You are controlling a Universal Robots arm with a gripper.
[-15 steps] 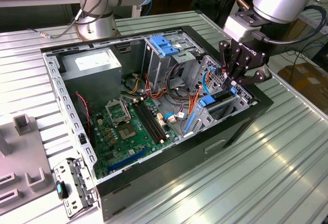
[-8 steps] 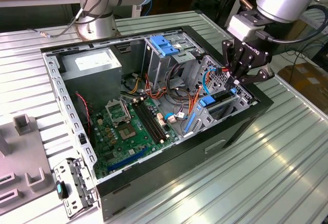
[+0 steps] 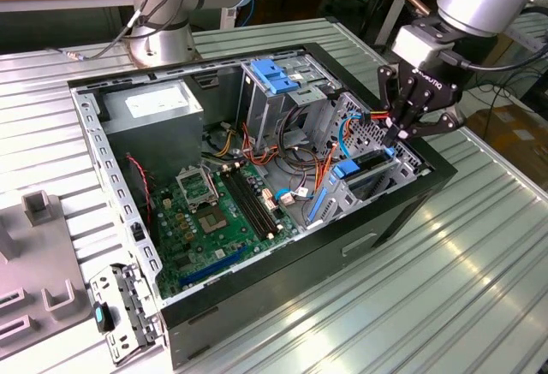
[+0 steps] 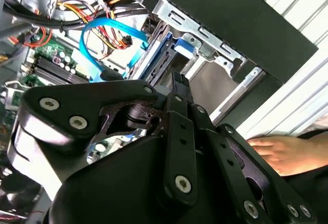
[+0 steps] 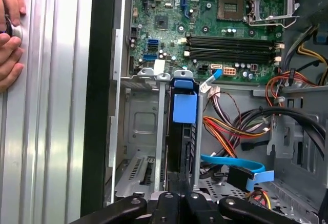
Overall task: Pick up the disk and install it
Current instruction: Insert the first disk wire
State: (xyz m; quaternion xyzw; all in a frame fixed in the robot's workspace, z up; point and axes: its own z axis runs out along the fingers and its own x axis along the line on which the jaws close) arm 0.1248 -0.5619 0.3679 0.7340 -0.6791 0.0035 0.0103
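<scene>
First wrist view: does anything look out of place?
Yes: a person's fingers lie on the table near the case, which is unexpected in the work area. The disk looks square in its bay.

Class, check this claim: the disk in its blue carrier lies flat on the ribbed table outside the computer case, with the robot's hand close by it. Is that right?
Not quite. The first wrist view shows the disk slotted into the drive cage inside the computer case; the hand is close by it.
</scene>
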